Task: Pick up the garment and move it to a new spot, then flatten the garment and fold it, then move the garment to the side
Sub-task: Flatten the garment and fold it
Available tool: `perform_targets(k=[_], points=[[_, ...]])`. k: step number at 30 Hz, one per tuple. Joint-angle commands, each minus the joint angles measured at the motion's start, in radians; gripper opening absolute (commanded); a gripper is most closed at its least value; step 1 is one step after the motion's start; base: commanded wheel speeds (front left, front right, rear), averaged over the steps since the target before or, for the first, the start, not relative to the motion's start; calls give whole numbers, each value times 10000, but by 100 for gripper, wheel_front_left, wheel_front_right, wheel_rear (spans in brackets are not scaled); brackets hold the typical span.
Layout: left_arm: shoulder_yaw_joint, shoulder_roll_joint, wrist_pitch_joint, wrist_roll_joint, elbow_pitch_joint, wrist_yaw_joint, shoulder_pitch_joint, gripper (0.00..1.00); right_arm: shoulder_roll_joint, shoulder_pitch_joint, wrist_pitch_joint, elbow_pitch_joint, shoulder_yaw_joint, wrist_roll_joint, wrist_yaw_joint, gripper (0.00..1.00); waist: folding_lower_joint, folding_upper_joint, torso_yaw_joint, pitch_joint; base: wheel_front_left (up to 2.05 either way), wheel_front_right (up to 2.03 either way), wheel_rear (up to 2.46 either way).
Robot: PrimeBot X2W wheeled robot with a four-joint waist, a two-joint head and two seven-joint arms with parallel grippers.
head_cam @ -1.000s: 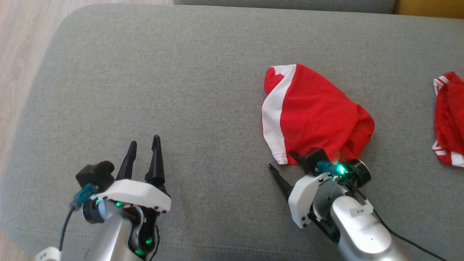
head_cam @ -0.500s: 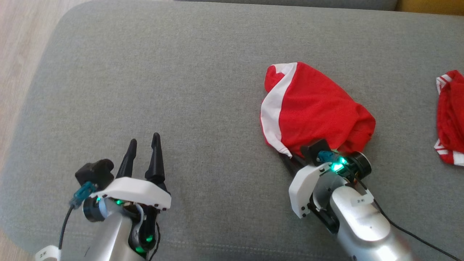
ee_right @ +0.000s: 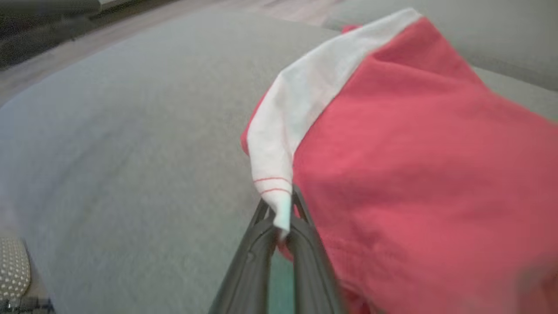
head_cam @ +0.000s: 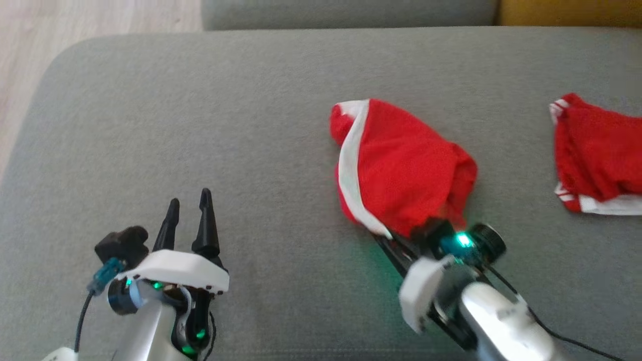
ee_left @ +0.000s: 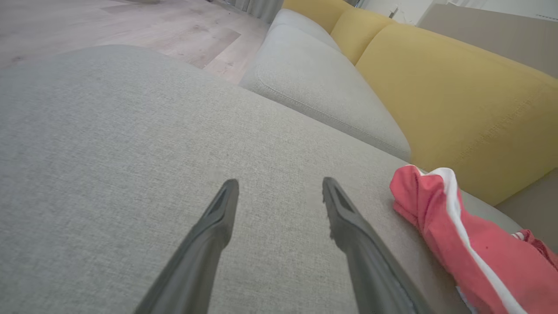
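The garment (head_cam: 401, 170) is a red piece with a white band, bunched on the grey cushion (head_cam: 225, 125); its near corner is pulled up. My right gripper (head_cam: 382, 234) is shut on that near white-banded corner; in the right wrist view the white hem (ee_right: 279, 192) sits pinched between the closed fingers (ee_right: 301, 244). The garment (ee_left: 457, 235) also shows at the right of the left wrist view. My left gripper (head_cam: 189, 205) hovers open over bare cushion at the lower left, well apart from the cloth, its fingertips (ee_left: 226, 192) spread wide with nothing between them.
A second red and white garment (head_cam: 597, 155) lies at the cushion's right edge. Another grey cushion (ee_left: 322, 87) and yellow backrests (ee_left: 457, 100) stand beyond. Wooden floor (head_cam: 75, 20) lies past the cushion's left and far-left edge.
My right gripper closed on the garment's near white corner and the cloth has drawn in and lifted there. The head camera shifted, so the scene slid left. Left gripper stayed open.
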Motion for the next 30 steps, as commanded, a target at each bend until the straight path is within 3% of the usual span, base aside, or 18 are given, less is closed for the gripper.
perform_targets(k=[1,8,11,14,17,24,30], points=[[333,74,-59,-46,-296,-11,-175,100,-303,74,158,-521,303,205,-7,0,0,0,-317,-267,0,0,0],[374,74,-59,-62,-283,-23,30,100,-2965,970,1907,-2591,1383,1596,-7,0,0,0,-1067,-709,0,0,0],[327,74,-59,-69,-271,-8,89,100,-4135,1246,2408,-3160,1235,1916,-7,0,0,0,-1305,-808,0,0,0],[254,74,-59,-11,-232,-31,105,100,-4720,1571,2481,-3351,485,2199,-7,0,0,0,-1486,-855,0,0,0],[112,74,-59,51,-162,-133,73,100,-4787,1895,2382,-3384,-283,2280,-7,0,0,0,-1622,-860,0,0,0],[-1345,74,52,79,413,-1367,-281,100,-3868,2445,1789,-3245,-1778,1924,-7,0,0,0,-1761,-596,0,0,0],[-2567,284,627,32,733,-1675,-811,100,-3236,2450,1474,-3061,-2334,1452,-7,0,0,0,-1846,-293,0,0,0]])
